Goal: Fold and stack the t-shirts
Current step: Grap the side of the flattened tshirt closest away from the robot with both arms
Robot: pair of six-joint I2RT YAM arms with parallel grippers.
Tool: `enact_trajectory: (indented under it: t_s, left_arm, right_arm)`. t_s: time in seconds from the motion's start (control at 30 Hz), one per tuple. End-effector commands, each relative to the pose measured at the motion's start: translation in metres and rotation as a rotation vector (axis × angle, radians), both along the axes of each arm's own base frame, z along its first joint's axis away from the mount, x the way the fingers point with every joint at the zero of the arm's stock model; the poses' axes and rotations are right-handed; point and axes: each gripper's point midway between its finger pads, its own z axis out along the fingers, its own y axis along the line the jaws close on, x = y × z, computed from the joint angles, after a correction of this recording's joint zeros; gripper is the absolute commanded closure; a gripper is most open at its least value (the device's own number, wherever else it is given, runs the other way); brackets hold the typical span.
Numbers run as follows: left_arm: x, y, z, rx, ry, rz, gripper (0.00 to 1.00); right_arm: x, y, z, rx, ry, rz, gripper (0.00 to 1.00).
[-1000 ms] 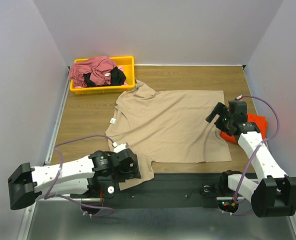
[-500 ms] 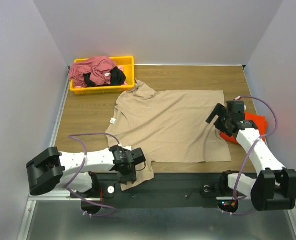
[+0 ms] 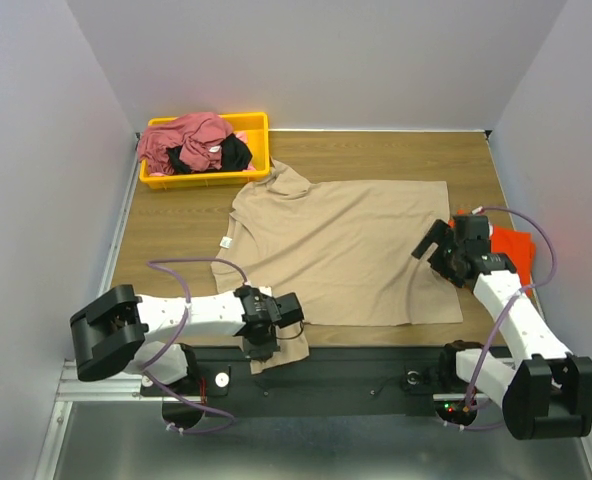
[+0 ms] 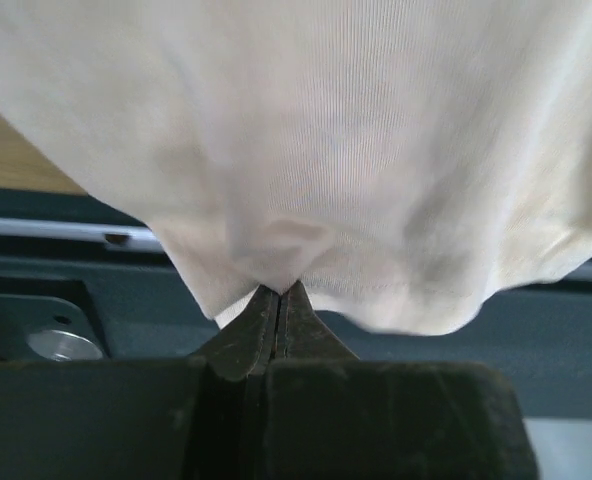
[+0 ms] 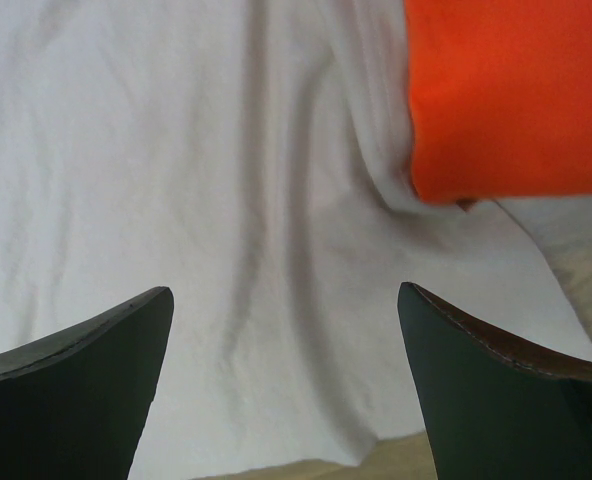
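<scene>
Nearest you, your left gripper (image 4: 279, 293) is pressed together on the tan soft-cloth t-shirt (image 3: 346, 250). It pinches a small peak of the sleeve hem where the sleeve droops off the near edge of the brown wooden table (image 3: 176, 225). The bite looks thin, so lift gently. Raise it only enough for the sleeve to clear the table edge, then carry it inward across the body so that the crease runs straight along the shirt's side.

The rest of the shirt lies spread flat across the middle of the table, collar toward the far left.

Your right gripper (image 5: 284, 290) is spread wide and holds nothing. It hovers over the shirt's right hem. I would bring it down there to pin the cloth so that the whole shirt does not slide as the sleeve is pulled.

Mind the bright orange-red folded t-shirt (image 5: 506, 90) just beyond those fingers. It touches the tan edge and could easily get snagged.

Farthest off, the yellow plastic bin (image 3: 259, 125) holds a dusty rose-red t-shirt (image 3: 181, 135) and a black t-shirt (image 3: 231, 152), both crumpled and waiting.
</scene>
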Motion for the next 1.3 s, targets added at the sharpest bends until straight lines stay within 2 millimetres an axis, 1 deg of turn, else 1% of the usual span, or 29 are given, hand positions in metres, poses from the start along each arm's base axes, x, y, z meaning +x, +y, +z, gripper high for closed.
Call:
enact_trajectory:
  t_s: [0.0,0.03,0.07,0.1,0.17,0.2,0.23,0.3,0.33,0.37,0.4,0.5,0.53,0.57,0.63,0.7,0.73,0.87,1.03,1.2,1.27]
  left_arm:
    - [0.042,0.015,0.024,0.065,-0.213,0.093,1.0]
    - [0.046,0.02,0.027,0.08,-0.227,0.12,1.0]
    - [0.05,0.024,0.028,0.094,-0.239,0.129,1.0]
    - [0.055,0.03,0.03,0.106,-0.255,0.145,1.0]
    - [0.058,0.03,0.033,0.088,-0.265,0.14,1.0]
    - [0.062,0.029,0.033,0.075,-0.27,0.149,1.0]
    - [0.065,0.027,0.034,0.057,-0.278,0.15,1.0]
    - [0.073,0.026,0.036,0.034,-0.295,0.152,1.0]
    - [0.075,0.024,0.036,0.025,-0.301,0.148,1.0]
    - [0.077,0.023,0.037,0.014,-0.307,0.128,1.0]
    - [0.081,0.016,0.038,-0.014,-0.32,0.123,1.0]
    - [0.087,0.007,0.041,-0.056,-0.342,0.099,1.0]
    - [0.088,0.006,0.041,-0.061,-0.344,0.095,1.0]
    - [0.089,0.005,0.041,-0.063,-0.347,0.09,1.0]
    - [0.09,0.007,0.04,-0.059,-0.353,0.084,1.0]
    - [0.093,0.008,0.04,-0.068,-0.362,0.092,1.0]
    - [0.094,0.009,0.039,-0.067,-0.363,0.088,1.0]
    - [0.099,0.009,0.041,-0.093,-0.372,0.1,1.0]
    - [0.11,0.014,0.042,-0.087,-0.39,0.111,1.0]
    - [0.118,0.019,0.045,-0.075,-0.404,0.124,1.0]
    - [0.121,0.022,0.045,-0.069,-0.408,0.134,1.0]
  right_arm:
    - [-0.034,0.003,-0.011,0.008,0.09,-0.035,0.0]
    - [-0.042,0.006,-0.015,0.019,0.109,-0.047,0.0]
    - [-0.046,0.014,-0.015,0.041,0.114,-0.026,0.0]
    - [-0.05,0.028,-0.012,0.105,0.117,-0.008,0.0]
    - [-0.06,0.033,-0.018,0.125,0.148,-0.026,0.0]
    - [-0.064,0.029,-0.022,0.115,0.168,-0.069,0.0]
    - [-0.076,0.027,-0.03,0.106,0.214,-0.086,0.0]
    - [-0.083,0.026,-0.035,0.121,0.232,-0.13,0.0]
    - [-0.085,0.025,-0.031,0.13,0.212,-0.143,0.0]
    - [-0.087,0.021,-0.032,0.132,0.2,-0.191,0.0]
    - [-0.089,0.019,-0.032,0.134,0.191,-0.214,0.0]
    - [-0.099,0.012,-0.033,0.135,0.184,-0.29,0.0]
    - [-0.101,0.01,-0.033,0.13,0.184,-0.306,0.0]
    - [-0.108,0.007,-0.036,0.116,0.206,-0.321,0.0]
    - [-0.112,0.008,-0.036,0.133,0.21,-0.339,0.0]
    - [-0.113,0.009,-0.036,0.158,0.194,-0.361,0.0]
    - [-0.115,0.009,-0.042,0.162,0.202,-0.373,0.0]
    - [-0.119,0.015,-0.056,0.201,0.234,-0.388,0.0]
    - [-0.117,0.011,-0.056,0.173,0.24,-0.401,0.0]
    - [-0.11,-0.004,-0.056,0.11,0.21,-0.452,0.0]
    - [-0.106,-0.004,-0.059,0.117,0.193,-0.459,0.01]
